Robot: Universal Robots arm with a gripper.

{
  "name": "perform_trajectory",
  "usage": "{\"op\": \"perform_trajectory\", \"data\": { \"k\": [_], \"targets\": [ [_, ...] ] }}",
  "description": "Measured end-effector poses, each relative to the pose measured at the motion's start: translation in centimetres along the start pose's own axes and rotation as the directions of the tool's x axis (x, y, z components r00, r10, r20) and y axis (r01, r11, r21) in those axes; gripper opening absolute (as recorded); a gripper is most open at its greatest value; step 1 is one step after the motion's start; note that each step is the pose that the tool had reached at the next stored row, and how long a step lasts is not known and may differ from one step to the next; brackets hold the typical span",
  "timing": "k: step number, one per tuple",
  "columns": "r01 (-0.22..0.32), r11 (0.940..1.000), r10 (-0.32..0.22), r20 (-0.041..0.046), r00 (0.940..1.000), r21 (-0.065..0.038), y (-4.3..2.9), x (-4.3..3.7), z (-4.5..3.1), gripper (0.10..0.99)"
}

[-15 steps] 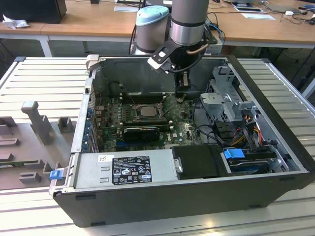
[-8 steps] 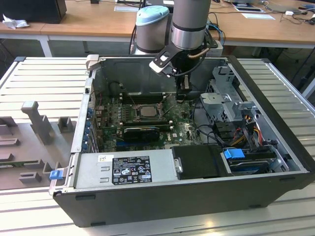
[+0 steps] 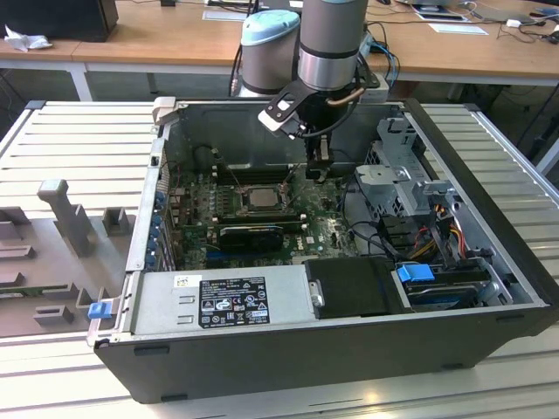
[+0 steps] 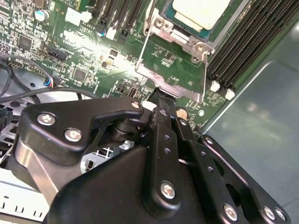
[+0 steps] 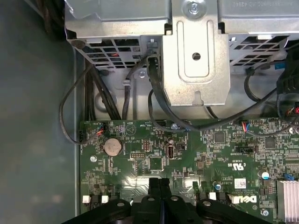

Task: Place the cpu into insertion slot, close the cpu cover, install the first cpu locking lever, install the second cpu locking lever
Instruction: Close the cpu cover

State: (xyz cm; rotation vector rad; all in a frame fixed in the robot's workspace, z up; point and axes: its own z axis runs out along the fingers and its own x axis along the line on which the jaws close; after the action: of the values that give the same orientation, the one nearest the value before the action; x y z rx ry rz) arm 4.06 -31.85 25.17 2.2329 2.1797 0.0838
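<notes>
The cpu, pale silver on top, lies in the insertion slot, whose grey metal rim shows beside it. In the exterior view the cpu sits mid-board. The cpu cover, a thin metal frame with a square cut-out, stands swung open away from the slot, and green board shows through the cut-out. My gripper is shut, its black fingers pressed together, with the tip right at the cover's free edge. In the exterior view the gripper hangs just to the exterior view's right of the slot. The first wrist view shows the closed fingers over the board.
Long black memory slots run beside the slot. A black card lies in front of it. The power supply fills the case front, and a metal drive cage with cables stands at the exterior view's right.
</notes>
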Motion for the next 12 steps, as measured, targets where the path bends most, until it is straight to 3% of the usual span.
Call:
{"op": "perform_trajectory", "data": {
  "k": [12],
  "targets": [
    [0.000, 1.0000, 0.000, 0.0000, 1.0000, 0.000, -0.33, -0.01, -0.02, 0.106]
  ]
}}
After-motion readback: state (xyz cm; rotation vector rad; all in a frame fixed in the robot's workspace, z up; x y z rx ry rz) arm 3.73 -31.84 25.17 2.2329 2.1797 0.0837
